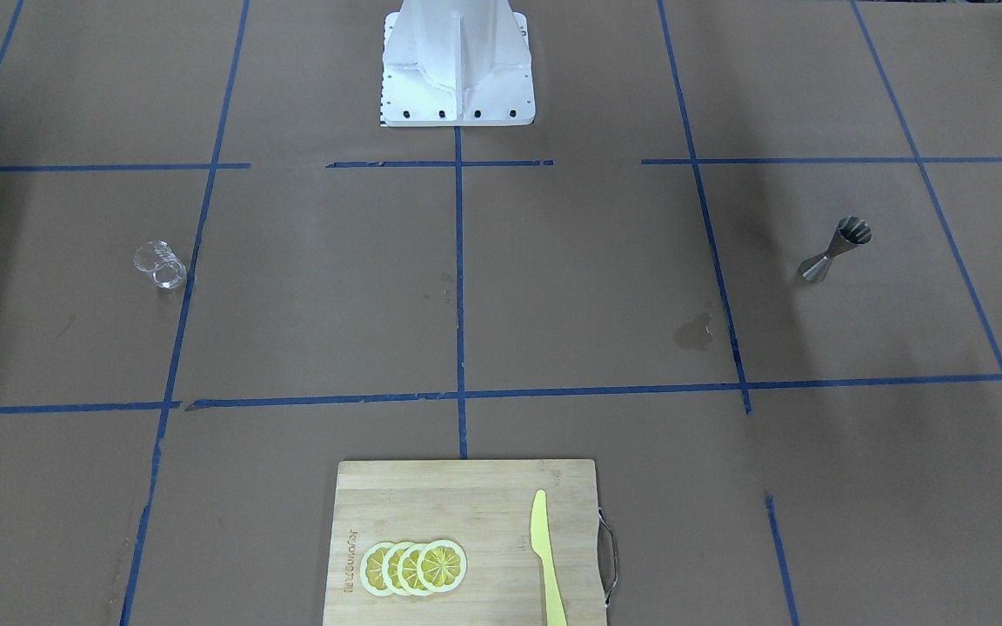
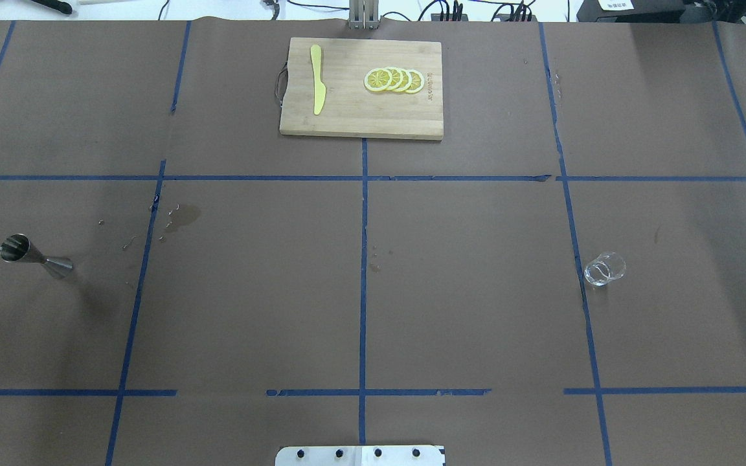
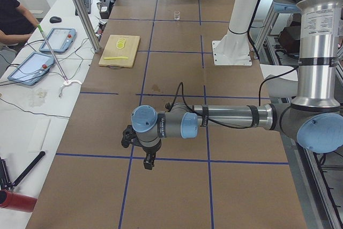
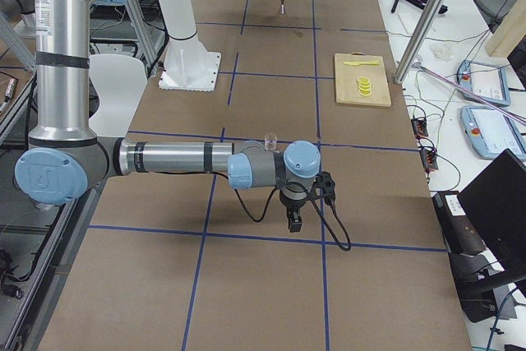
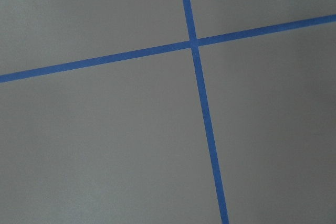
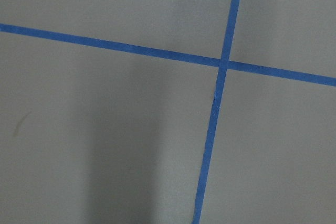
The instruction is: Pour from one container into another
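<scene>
The clear glass cup (image 1: pixel 160 265) (image 2: pixel 604 268) stands upright on the brown paper on the robot's right side, beside a blue tape line. The steel jigger (image 1: pixel 836 249) (image 2: pixel 35 257) stands alone on the robot's left side. Neither gripper appears in the overhead or front views. In the exterior left view my left gripper (image 3: pixel 147 160) hangs low over the paper near a tape crossing. In the exterior right view my right gripper (image 4: pixel 294 219) hangs likewise, a little nearer than the cup (image 4: pixel 269 142). I cannot tell whether either is open or shut. Both wrist views show only paper and tape.
A wooden cutting board (image 2: pixel 347 110) (image 1: pixel 431 504) with lemon slices (image 2: pixel 394 79) and a yellow knife (image 2: pixel 316 87) lies at the table's far middle edge. The white robot base (image 1: pixel 457 65) stands at the middle of the opposite edge. A wet stain (image 2: pixel 182 217) marks the paper. A person (image 3: pixel 10 20) sits beside tablets.
</scene>
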Controlling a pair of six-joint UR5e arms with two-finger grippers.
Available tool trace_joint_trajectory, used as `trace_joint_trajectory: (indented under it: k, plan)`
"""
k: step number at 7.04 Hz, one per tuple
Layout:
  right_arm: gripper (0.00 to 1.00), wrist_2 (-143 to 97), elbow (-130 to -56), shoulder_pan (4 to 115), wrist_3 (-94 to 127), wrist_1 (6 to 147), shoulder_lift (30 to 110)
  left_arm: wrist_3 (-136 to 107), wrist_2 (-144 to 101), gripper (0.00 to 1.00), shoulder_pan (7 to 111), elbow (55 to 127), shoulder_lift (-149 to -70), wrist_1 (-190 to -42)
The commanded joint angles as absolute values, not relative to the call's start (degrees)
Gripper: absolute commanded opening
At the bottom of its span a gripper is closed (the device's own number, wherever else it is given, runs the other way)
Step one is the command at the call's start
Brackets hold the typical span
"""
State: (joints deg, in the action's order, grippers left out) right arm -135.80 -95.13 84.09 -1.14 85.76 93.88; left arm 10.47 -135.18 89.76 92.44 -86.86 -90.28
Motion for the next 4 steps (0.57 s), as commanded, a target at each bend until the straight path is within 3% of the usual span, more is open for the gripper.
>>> trace_joint_trajectory:
  k: [1,4]
  plan:
    - [1.00,-135.9,-95.9,84.8,-1.1,86.0,93.5,10.4,-135.2,1.00,89.7,92.5,-87.5,-90.2]
    - [1.00,-136.5,-95.9,85.7,-1.1,86.0,93.6,10.5,-135.2,1.00,90.0,93.1,-87.7,-90.1]
